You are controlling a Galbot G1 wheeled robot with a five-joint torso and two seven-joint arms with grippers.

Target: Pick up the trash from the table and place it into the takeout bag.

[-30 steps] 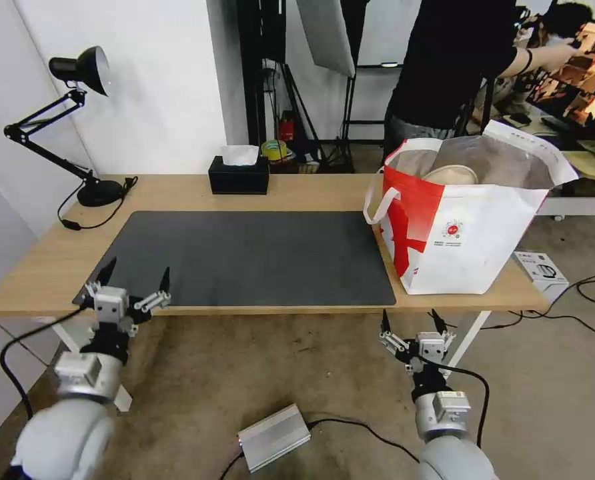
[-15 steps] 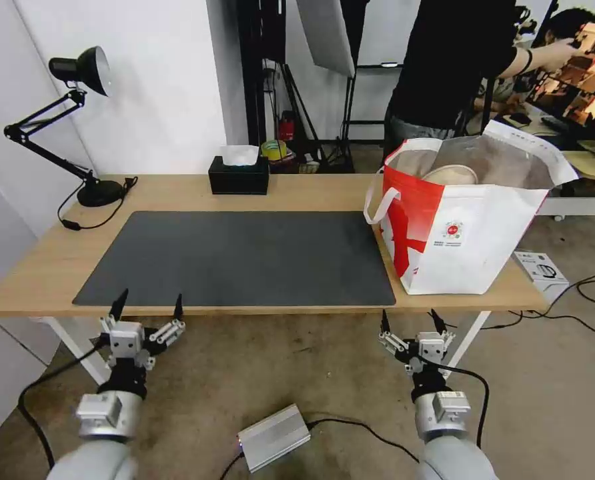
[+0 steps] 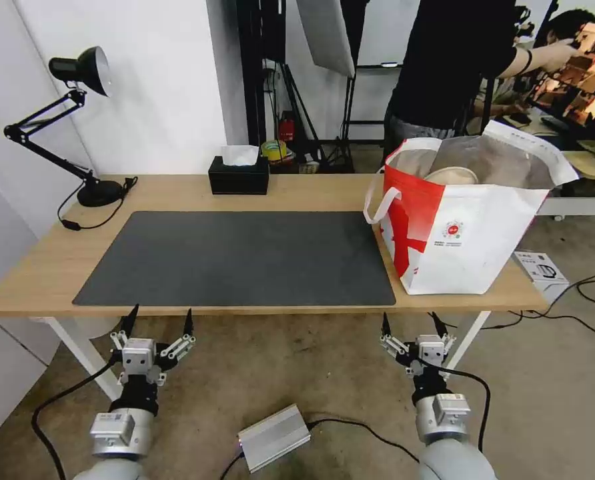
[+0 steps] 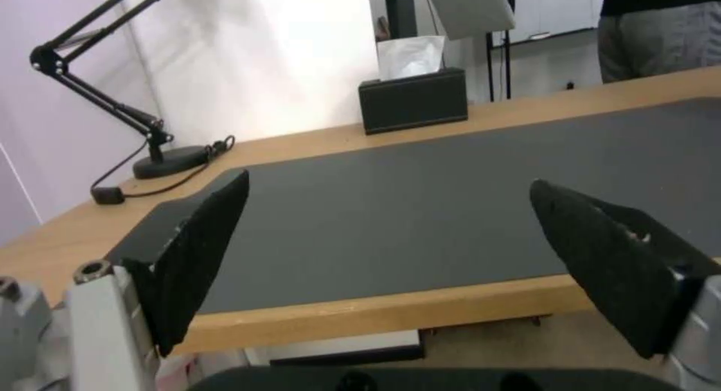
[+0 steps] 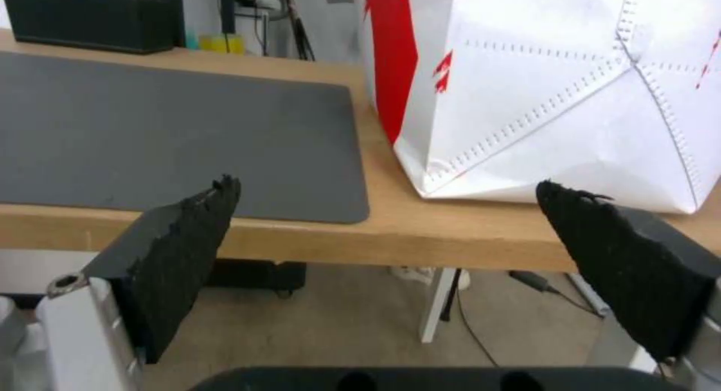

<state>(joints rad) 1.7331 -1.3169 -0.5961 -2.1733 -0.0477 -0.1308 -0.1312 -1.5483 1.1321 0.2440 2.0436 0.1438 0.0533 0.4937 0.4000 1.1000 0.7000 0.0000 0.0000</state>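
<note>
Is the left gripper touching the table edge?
Apart. The head view shows the open left gripper's fingertips overlapping the table edge, but they are held higher than the table top.

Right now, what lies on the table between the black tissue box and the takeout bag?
Nothing: in the head view, bare light wood of the table runs from the tissue box to the takeout bag.

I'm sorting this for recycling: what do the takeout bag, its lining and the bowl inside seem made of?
The takeout bag looks like white-and-red woven or laminated plastic sheet, creased and stitched along its seams. Its lining looks like dull silver foil, crinkled. The bowl appears to be matte beige moulded pulp, though only its rim shows.
</note>
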